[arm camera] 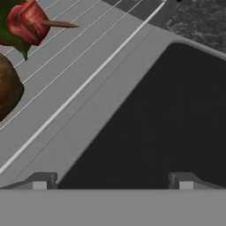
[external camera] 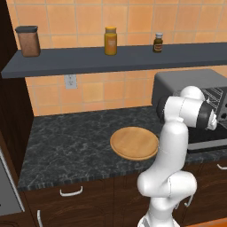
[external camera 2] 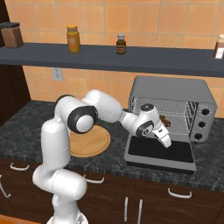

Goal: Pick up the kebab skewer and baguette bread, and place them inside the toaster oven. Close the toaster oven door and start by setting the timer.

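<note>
The gripper [external camera 2: 168, 141] hangs with its jaws wide apart and empty, just above the toaster oven door [external camera 2: 160, 151], which lies folded down flat in front of the toaster oven [external camera 2: 173, 92]. The kebab skewer [arm camera: 31, 22] and a brown piece, probably the baguette bread [arm camera: 6, 90], already rest on the wire rack [arm camera: 75, 57] inside. The door's long edge runs across below the gripper, so closing it probably means reaching its far front edge from underneath.

Arm stretched out, gripper wide open

The white arm [external camera 2: 57, 144] bends at the elbow and reaches forward and to the right; its gripper [external camera 2: 168, 142] tips downward; both fingers [arm camera: 42, 181] are spread apart, holding nothing.
</note>
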Available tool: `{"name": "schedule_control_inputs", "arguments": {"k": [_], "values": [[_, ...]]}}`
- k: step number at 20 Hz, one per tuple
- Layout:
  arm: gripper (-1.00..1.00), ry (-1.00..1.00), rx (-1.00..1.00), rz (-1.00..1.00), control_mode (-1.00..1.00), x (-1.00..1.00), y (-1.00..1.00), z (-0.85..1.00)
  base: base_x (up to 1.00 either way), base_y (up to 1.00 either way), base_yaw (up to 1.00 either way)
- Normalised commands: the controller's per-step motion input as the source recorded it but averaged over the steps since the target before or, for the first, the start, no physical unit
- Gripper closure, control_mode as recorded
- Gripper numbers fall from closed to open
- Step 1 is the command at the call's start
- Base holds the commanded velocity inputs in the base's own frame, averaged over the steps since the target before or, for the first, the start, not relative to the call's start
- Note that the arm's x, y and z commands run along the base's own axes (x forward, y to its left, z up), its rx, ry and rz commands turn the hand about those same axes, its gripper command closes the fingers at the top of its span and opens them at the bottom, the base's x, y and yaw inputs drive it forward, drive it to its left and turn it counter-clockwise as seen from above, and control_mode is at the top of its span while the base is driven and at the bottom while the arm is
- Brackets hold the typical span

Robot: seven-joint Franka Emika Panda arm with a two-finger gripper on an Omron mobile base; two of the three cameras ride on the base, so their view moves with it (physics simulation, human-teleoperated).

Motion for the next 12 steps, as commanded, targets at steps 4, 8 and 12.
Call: {"name": "schedule_control_inputs", "arguments": {"k": [4, 8, 12], "values": [[-1.0, 0.0, 0.0, -0.09, -1.0, 0.0, 0.0, -0.09, 0.0, 0.0, 0.0], [-1.0, 0.0, 0.0, -0.07, -1.0, 0.0, 0.0, -0.04, 0.0, 0.0, 0.0], [-1.0, -0.03, 0.0, -0.09, -1.0, 0.0, 0.06, 0.0, 0.0, 0.0, 0.0]]}}
